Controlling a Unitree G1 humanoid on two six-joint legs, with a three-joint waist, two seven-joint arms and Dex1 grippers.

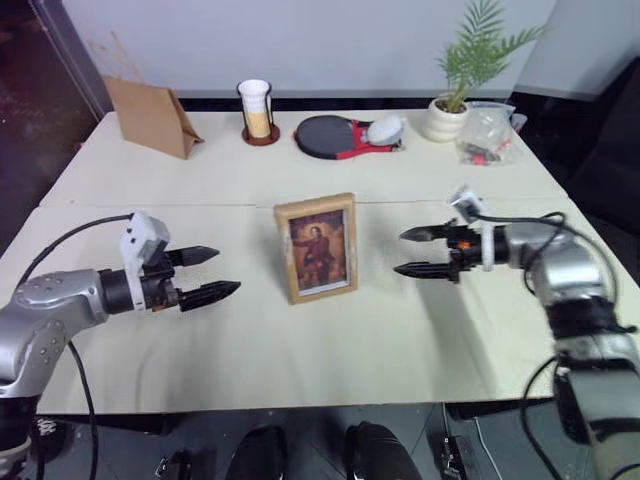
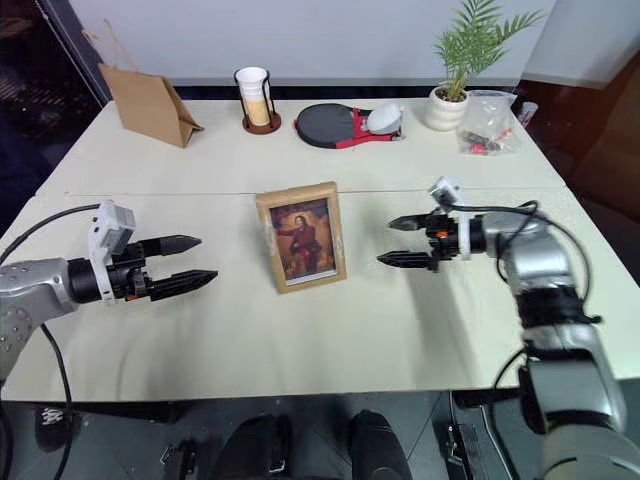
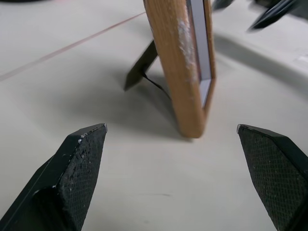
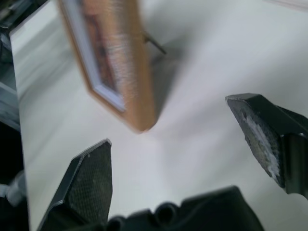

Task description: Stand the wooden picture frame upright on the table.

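While the frame [image 1: 318, 247] stands upright on its easel between both grippers, left gripper [image 1: 205, 274] and right gripper [image 1: 420, 251] gape wide, empty, bare table [image 1: 330, 350] around each.

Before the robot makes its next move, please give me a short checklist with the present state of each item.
1. Wooden picture frame stands upright on the table: ok.
2. Easel stand folded out behind it, foot on the table: ok.
3. Left gripper open, apart from the frame: ok.
4. Right gripper open, apart from the frame: ok.
5. Frame steady enough to be left alone: ok.
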